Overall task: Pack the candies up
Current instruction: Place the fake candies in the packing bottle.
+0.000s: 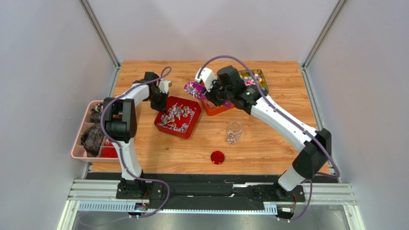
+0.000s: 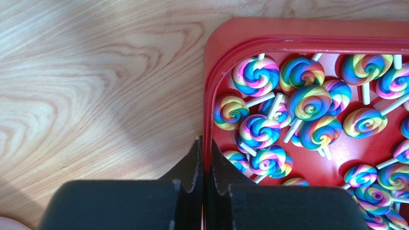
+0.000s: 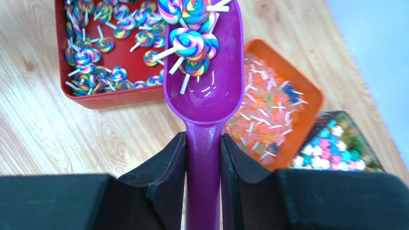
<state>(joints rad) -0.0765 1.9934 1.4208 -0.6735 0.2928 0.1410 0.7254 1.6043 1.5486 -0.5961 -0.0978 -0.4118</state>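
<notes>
Several candies lie heaped at the front of the purple scoop, whose handle the right pincer clamps; more fill the red tray. The left pincer is closed on that tray's rim.

Risk: a tilt or jolt towards the narrow jar would likely spill candies onto the bench.

The scoop's tip is cut off in the right wrist view, and the jar's contents are indistinct.

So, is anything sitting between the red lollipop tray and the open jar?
Nothing: only bare table separates the red tray from the jar, as the top view shows.
</notes>
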